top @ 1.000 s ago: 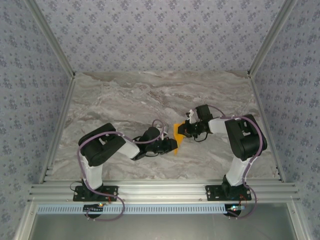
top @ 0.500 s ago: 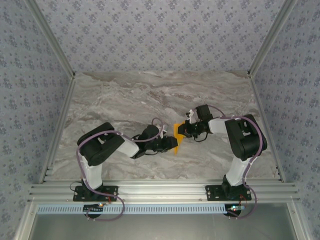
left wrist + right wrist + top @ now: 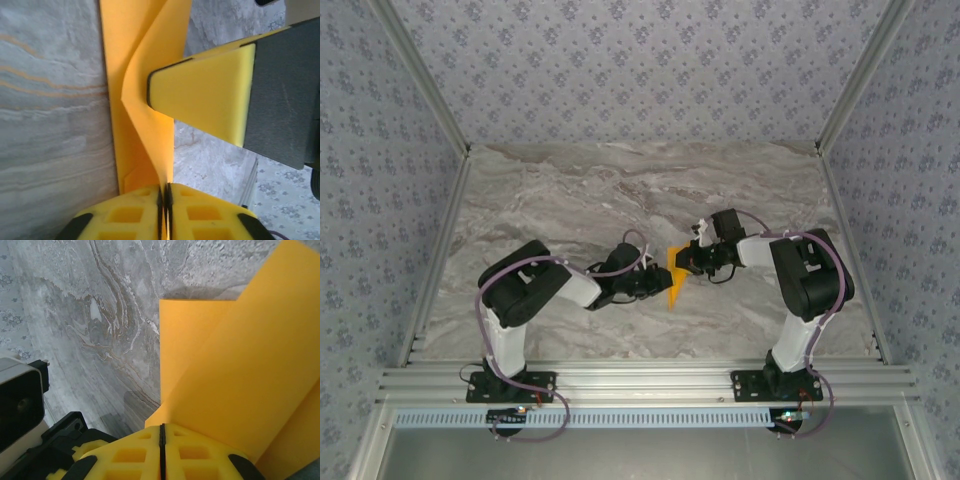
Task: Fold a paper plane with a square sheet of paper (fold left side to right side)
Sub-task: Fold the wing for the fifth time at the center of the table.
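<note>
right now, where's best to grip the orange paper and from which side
Grip the orange paper by the free edge of its lifted flap, coming in from the side with a finger on each face. The rest lies flat on the table, nothing to get under. The left end effector and right end effector both pinch it so.

Orange-yellow paper sheet [image 3: 675,277] — partly folded, one flap raised, other layer flat on marble tabletop [image 3: 570,200] — centre.
</note>
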Motion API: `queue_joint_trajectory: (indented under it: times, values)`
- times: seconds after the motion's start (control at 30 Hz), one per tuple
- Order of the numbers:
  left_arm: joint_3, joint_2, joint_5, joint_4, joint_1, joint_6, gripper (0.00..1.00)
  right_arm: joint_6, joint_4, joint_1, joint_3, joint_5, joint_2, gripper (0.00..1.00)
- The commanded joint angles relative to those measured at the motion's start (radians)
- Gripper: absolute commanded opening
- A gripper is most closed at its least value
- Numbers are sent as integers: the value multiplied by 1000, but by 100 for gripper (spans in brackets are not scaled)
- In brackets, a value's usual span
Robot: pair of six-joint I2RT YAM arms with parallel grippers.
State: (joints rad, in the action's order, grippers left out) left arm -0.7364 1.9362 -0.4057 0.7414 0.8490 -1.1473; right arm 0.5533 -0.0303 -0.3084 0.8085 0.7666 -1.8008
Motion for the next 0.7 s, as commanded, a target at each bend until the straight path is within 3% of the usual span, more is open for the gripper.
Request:
queue_joint_trajectory:
  times: [0.0, 0.67]
  values:
    - [-8, -17, 13, -44, -22, 43, 8, -4, 28, -5, 24, 6, 0, 8]
    - [-9, 39, -1, -51, -29, 58, 4, -32, 109, -5, 36, -43, 4, 7]
